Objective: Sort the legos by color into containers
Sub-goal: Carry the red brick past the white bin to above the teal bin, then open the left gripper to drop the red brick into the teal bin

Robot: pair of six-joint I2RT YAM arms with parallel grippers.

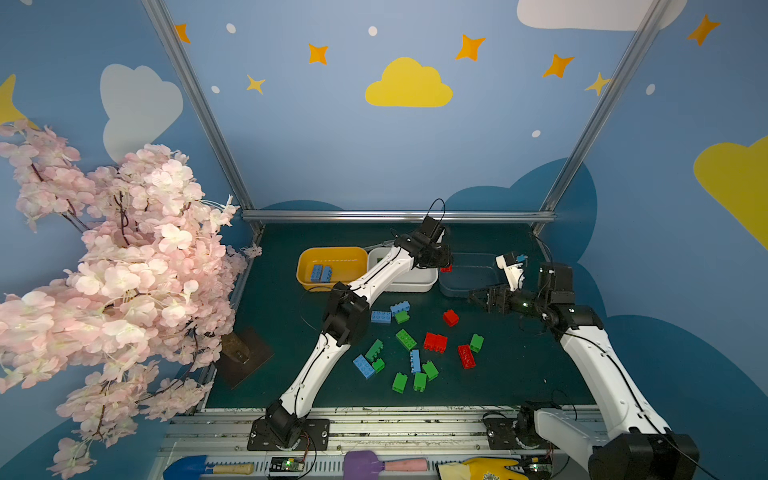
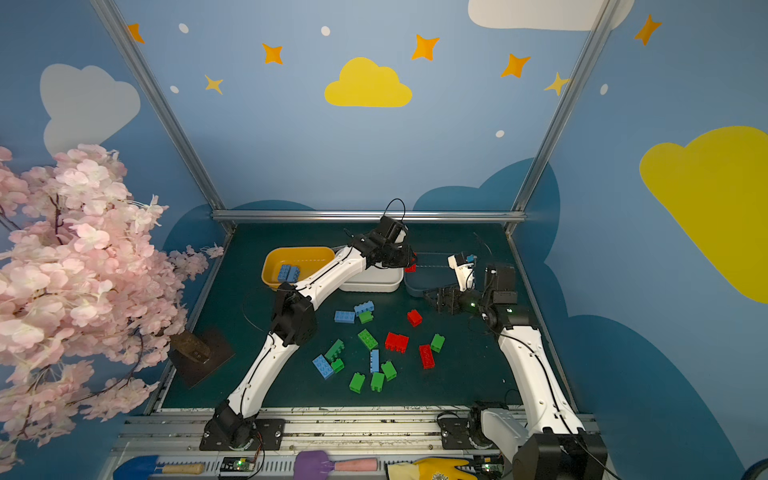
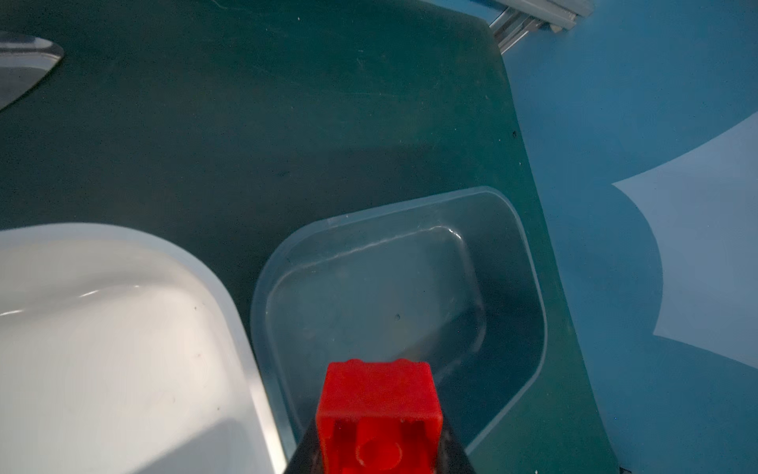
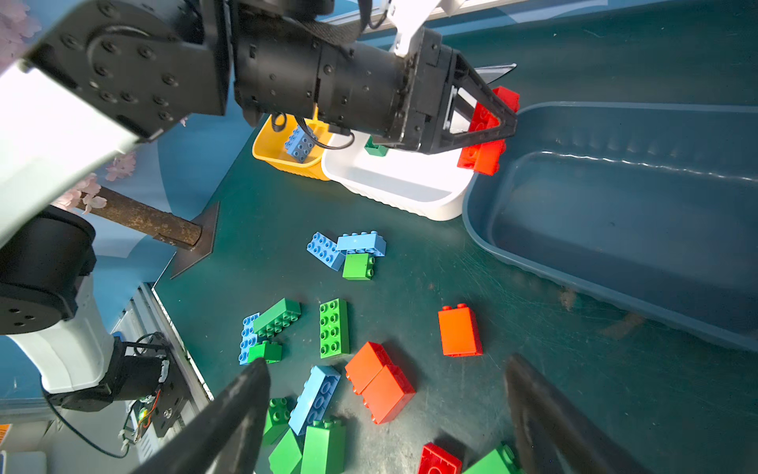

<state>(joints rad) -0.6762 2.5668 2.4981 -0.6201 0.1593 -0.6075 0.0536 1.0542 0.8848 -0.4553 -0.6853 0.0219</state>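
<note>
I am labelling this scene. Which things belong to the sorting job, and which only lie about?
Job: red plastic studded brick in the left gripper; loose red, green and light blue bricks; yellow-orange plastic tub; white plastic tub; dark blue-grey plastic tub.
Lying about: pink artificial blossom branch; blue trowel; purple scoop; yellow glove.

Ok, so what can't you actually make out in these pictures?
White tub contents: both top views, left arm covers most of it.
Left fingers: left wrist view, cut off by the frame's edge, behind the red brick.
Blue-grey tub near corner: both top views, right gripper stands in front.
</note>
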